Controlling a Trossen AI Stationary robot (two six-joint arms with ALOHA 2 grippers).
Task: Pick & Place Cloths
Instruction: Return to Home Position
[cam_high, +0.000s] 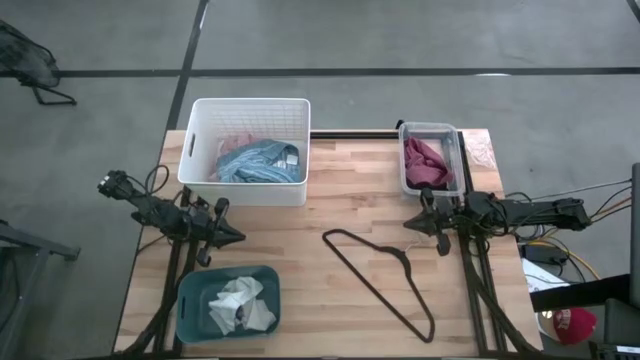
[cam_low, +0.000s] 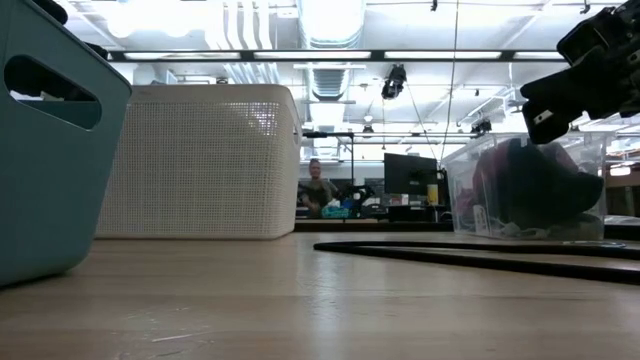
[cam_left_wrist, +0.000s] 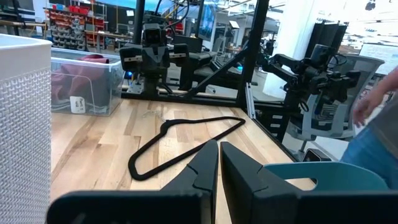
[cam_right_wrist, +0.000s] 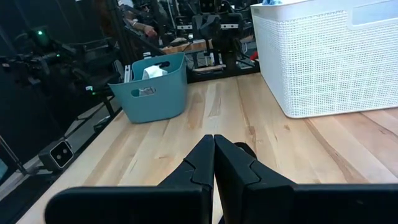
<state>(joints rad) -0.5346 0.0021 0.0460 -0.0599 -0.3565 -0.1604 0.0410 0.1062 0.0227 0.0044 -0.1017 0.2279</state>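
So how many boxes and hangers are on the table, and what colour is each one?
White basket: 1
Teal bin: 1
Clear box: 1
Black hanger: 1
Total: 4

Wire hanger (cam_left_wrist: 183, 154) on table (cam_high: 340, 195)

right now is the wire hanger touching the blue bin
Apart. The high view shows a wide strip of bare table between the wire hanger and the blue bin.
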